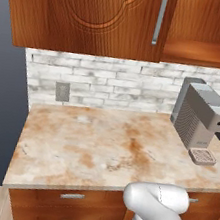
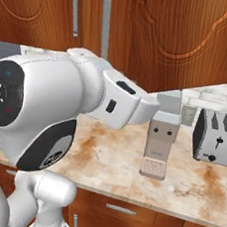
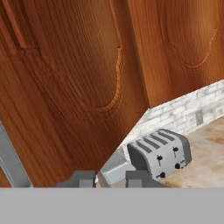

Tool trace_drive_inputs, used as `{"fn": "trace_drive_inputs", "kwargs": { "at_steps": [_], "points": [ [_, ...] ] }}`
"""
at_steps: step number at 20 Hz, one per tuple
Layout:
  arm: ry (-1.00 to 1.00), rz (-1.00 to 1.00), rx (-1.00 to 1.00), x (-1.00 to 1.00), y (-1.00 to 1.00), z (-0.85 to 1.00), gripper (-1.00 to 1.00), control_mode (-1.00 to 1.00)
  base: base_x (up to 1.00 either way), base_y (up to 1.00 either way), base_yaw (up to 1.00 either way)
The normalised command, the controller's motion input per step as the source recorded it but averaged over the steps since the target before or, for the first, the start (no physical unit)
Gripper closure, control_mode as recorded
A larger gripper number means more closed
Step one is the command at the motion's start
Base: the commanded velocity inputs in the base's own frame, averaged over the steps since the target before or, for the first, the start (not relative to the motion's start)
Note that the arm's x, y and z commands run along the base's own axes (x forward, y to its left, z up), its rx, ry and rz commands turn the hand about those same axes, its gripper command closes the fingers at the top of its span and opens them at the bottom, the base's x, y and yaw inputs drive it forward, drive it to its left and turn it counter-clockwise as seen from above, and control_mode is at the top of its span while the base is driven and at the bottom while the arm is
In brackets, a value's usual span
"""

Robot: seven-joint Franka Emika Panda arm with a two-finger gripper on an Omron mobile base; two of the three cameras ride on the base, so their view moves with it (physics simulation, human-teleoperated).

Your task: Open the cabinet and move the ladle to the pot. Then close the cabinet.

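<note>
We caught the gripper (image 3: pixel 109 178) right at the bottom of the hand view, its two dark finger tips (image 3: pixel 81 178) poking up with a narrow gap between them. Whether they were pinching anything, we could not tell; nothing showed clearly between them, and the edge of the picture cut them off. Just to their left ran a silver bar handle (image 3: pixel 11 164), close by but not plainly touched. Ahead of the hand the cabinet (image 3: pixel 78 74) loomed very near, its reddish-brown door with the carved arch panel slanting across the view.

From the left base view we saw the cabinet (image 1: pixel 88 12) above the counter (image 1: pixel 101 146), one door shut with its long handle (image 1: pixel 160 16), and beside it on the right an open compartment with a bare wooden shelf (image 1: pixel 203 51); we could make out nothing on the part that showed. A grey coffee machine (image 1: pixel 201 120) stood on the counter below that shelf, against the white brick wall (image 1: pixel 112 79).

In the right base view the white arm (image 2: pixel 88 90) reached up and forward from the lower left, its forearm passing left of the coffee machine (image 2: pixel 158 140) toward the cabinet doors (image 2: pixel 179 38). A silver toaster (image 2: pixel 216 137) sat to the right on the counter, and the hand view showed that toaster (image 3: pixel 159 153) too.
</note>
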Motion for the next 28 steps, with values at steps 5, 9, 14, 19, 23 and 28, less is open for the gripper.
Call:
{"fn": "trace_drive_inputs", "kwargs": {
  "at_steps": [5,9,14,19,23,28],
  "points": [
    [0.00,0.00,0.00,-1.00,0.76,-0.14,-1.00,-1.00,0.00,0.00,0.00],
    [0.00,0.00,0.00,-0.80,1.00,-0.09,-1.00,-1.00,0.00,0.00,0.00],
    [0.00,-0.01,0.00,-0.04,1.00,0.00,-1.00,-1.00,0.00,0.00,0.00],
    [0.01,-0.06,0.00,0.75,0.84,0.00,-1.00,-1.00,0.00,0.00,0.00],
    [0.00,-0.08,0.00,1.00,0.37,0.00,-1.00,-1.00,0.00,0.00,0.00],
    [0.00,-0.10,0.00,0.97,0.08,0.00,-1.00,-1.00,0.00,0.00,0.00]
  ]
}}
